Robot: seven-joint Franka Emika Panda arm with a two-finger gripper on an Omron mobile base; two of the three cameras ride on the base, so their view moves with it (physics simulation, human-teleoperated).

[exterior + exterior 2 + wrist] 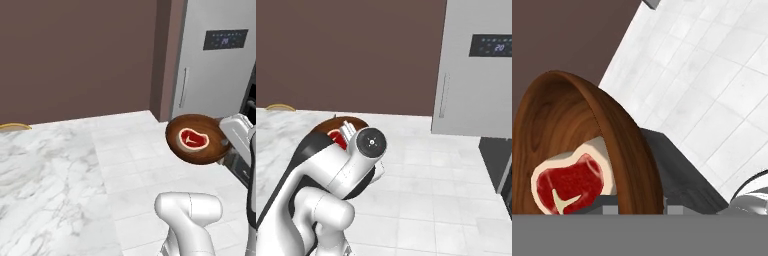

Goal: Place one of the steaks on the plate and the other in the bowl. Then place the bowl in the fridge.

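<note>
At far left we see the marbled white desk [45,170], its veining grey and its surface smooth; beside it lies pale square-tiled floor [135,150]. Right of centre, the bowl [196,138], round, deep, of glossy reddish-brown wood with visible grain, hangs in the air above the floor. It holds one steak [193,138], flat red meat with a pale fat edge and a white mark. Our hand [639,207] is clamped on the bowl's rim, one finger inside and one outside the wall. At right stands the fridge [220,75], smooth grey metal, door closed, with a slim vertical handle; its dark display panel [491,45] reads "20".
</note>
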